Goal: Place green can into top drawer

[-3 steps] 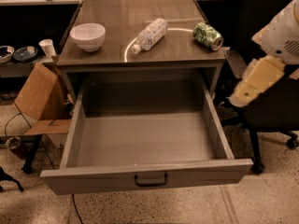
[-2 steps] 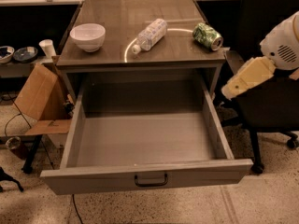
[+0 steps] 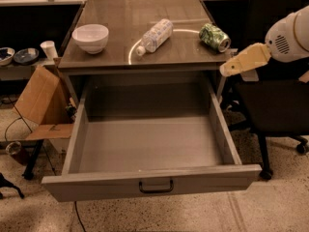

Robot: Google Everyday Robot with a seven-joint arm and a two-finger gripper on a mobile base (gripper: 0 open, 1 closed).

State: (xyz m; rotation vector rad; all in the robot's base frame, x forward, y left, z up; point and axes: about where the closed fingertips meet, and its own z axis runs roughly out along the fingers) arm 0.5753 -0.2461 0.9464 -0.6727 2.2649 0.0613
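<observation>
The green can (image 3: 214, 36) lies on its side near the right edge of the cabinet top, its silver end facing front-right. The top drawer (image 3: 96, 188) is pulled fully out below it; its inside shows nothing in it, and its dark handle (image 3: 156, 186) sits at the centre of the front panel. My gripper (image 3: 227, 70) is cream-coloured and reaches in from the right. Its tip hangs just off the cabinet's right front corner, a little below and to the right of the can, and it touches nothing.
A white bowl (image 3: 90, 36) and a clear bottle (image 3: 155, 35) lying on its side share the cabinet top. A black office chair (image 3: 275, 105) stands close on the right, under my arm. A cardboard box (image 3: 41, 105) leans at the left.
My gripper has moved at about the same height, closer to the can. The can, bottle, bowl and drawer have not moved.
</observation>
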